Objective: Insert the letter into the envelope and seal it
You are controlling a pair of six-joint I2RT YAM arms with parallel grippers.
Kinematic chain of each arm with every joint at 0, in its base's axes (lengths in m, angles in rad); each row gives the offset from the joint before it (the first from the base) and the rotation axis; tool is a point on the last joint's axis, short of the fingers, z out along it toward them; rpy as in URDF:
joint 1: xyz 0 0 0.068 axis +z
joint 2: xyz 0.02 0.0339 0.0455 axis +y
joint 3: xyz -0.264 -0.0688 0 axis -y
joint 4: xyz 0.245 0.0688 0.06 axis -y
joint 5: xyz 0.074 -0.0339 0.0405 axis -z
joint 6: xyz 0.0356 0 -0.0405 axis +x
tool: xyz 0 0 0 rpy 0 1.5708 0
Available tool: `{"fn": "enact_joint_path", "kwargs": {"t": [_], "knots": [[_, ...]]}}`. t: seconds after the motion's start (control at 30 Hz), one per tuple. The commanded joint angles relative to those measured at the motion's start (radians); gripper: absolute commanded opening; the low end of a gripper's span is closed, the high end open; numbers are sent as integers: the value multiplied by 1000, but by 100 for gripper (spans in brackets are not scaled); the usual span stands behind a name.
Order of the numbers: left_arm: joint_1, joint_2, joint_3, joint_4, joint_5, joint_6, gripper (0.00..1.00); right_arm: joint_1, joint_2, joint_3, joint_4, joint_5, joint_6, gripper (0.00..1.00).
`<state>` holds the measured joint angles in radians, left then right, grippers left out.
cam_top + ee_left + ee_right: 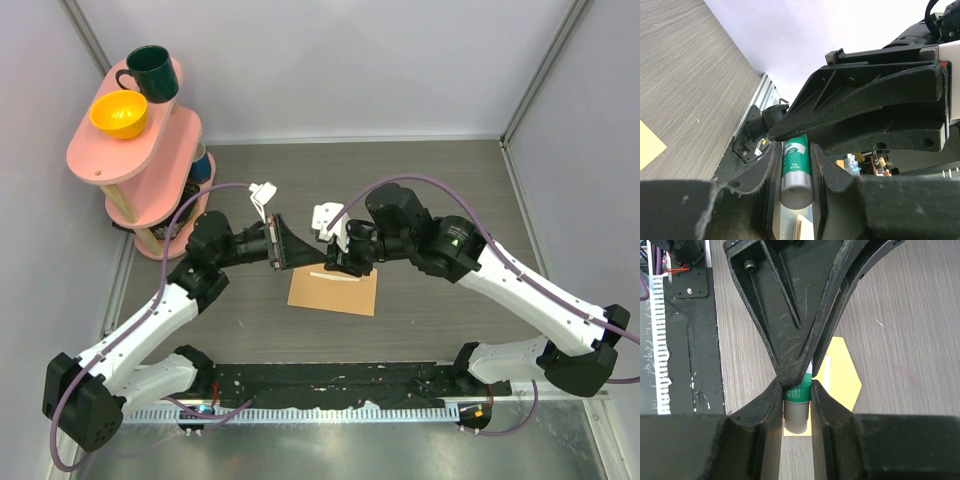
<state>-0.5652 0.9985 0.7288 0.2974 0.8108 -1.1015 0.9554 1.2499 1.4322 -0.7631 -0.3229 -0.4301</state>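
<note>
– Well, what do the tools hold?
– The left tool (792, 150) is closed on a glue stick (796, 177). The stick is green and white with a grey end. The right tool (796, 390) is closed on the same stick from the other side, so the two tools meet tip to tip.
– Where is the envelope (335, 293)?
– It lies flat on the bench (440, 170), right under the two tools. A thin pale strip of the letter (335, 276) shows along one edge, just under the right tool. I cannot tell how much of the letter is inside.
– Any cups or bowls?
– A dark green mug (152, 72) and a yellow bowl (118, 113) stand on top of a pink shelf (100, 160), far off past the left tool.
– And the room?
– The bench is grey with wood lines. Pale walls (330, 60) stand around it.
</note>
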Motion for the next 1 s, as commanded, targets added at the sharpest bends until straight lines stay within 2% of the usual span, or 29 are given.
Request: {"fn": "enact_joint_path", "kwargs": {"t": [0.0, 0.03, 0.07, 0.17, 0.23, 0.33, 0.4, 0.5, 0.53, 0.6, 0.63, 0.8, 0.83, 0.9, 0.93, 0.97], "knots": [[1, -20, -12, 30, 1, 8, 0, -3, -6, 11, 91, -4, 51, 16], [4, -32, -14, 7, -4, 17, 0, -7, -13, 8, 91, -1, 59, 23], [16, -38, -15, -6, -5, 28, 0, -15, -17, 2, 88, -1, 66, 40], [72, -46, 7, -118, -7, 121, 0, -59, -23, 8, 55, -22, 99, 63], [115, -43, 30, -196, -1, 198, 0, -139, -12, 17, 28, -88, 131, 70], [168, -37, 63, -331, -7, 368, 0, -301, 23, 27, -40, -171, 162, 72], [169, -34, 83, -418, -13, 475, 0, -360, 77, 11, -93, -206, 149, 72], [159, -31, 101, -519, -27, 693, 0, -452, 135, -41, -97, -232, 148, 70], [137, -28, 110, -559, -45, 821, 0, -463, 154, -53, -97, -237, 149, 67], [104, -9, 142, -666, -115, 958, 0, -478, 204, -82, -96, -251, 157, 61], [61, 0, 150, -690, -140, 1070, 0, -481, 216, -113, -94, -261, 163, 53], [-91, 64, 178, -741, -314, 1259, 0, -503, 264, -266, 76, -262, 321, 30], [-140, 80, 182, -747, -364, 1281, 0, -506, 270, -310, 102, -255, 344, 19], [-186, 113, 201, -764, -412, 1345, 0, -515, 281, -345, 163, -236, 407, 11], [-218, 152, 202, -765, -447, 1365, 0, -518, 302, -369, 174, -234, 421, 3], [-229, 170, 218, -771, -452, 1388, 0, -520, 313, -378, 186, -235, 429, 1]]}}
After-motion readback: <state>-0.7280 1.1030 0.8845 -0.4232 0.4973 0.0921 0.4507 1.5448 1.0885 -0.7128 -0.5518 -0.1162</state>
